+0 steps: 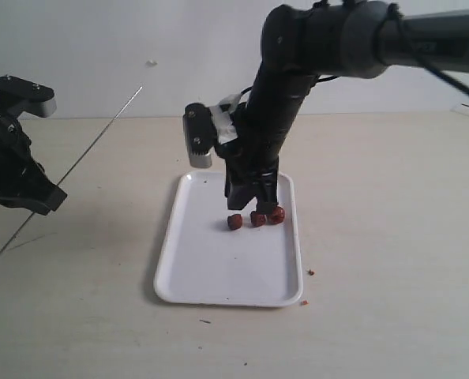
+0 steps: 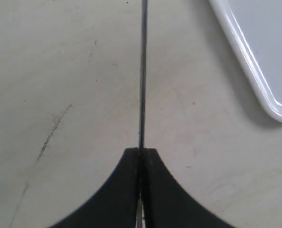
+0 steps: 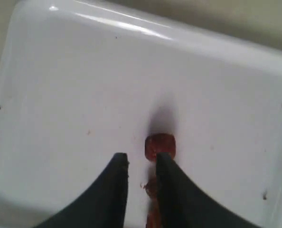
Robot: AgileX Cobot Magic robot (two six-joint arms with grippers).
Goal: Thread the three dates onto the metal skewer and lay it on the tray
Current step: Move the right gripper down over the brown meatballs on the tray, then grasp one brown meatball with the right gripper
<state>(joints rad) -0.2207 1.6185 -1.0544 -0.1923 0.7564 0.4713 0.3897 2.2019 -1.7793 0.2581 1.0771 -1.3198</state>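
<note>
The three dates lie in a row on the white tray (image 1: 211,264): one on the left (image 1: 234,223), one in the middle (image 1: 257,219), one on the right (image 1: 275,215). My right gripper (image 1: 254,204) stands right over them, pointing down. In the right wrist view it (image 3: 142,159) is open. One date (image 3: 160,145) lies just past one fingertip, and another (image 3: 152,187) is partly hidden behind that finger. At the far left, off the tray, my left gripper (image 1: 51,199) (image 2: 141,151) is shut on the metal skewer (image 1: 92,146) (image 2: 143,71), which slants up towards the back.
A corner of the tray (image 2: 248,54) shows in the left wrist view, to one side of the skewer. Small brown crumbs (image 1: 310,272) lie on the beige table by the tray's front right corner. The right arm's wrist camera block (image 1: 196,136) hangs above the tray's back edge.
</note>
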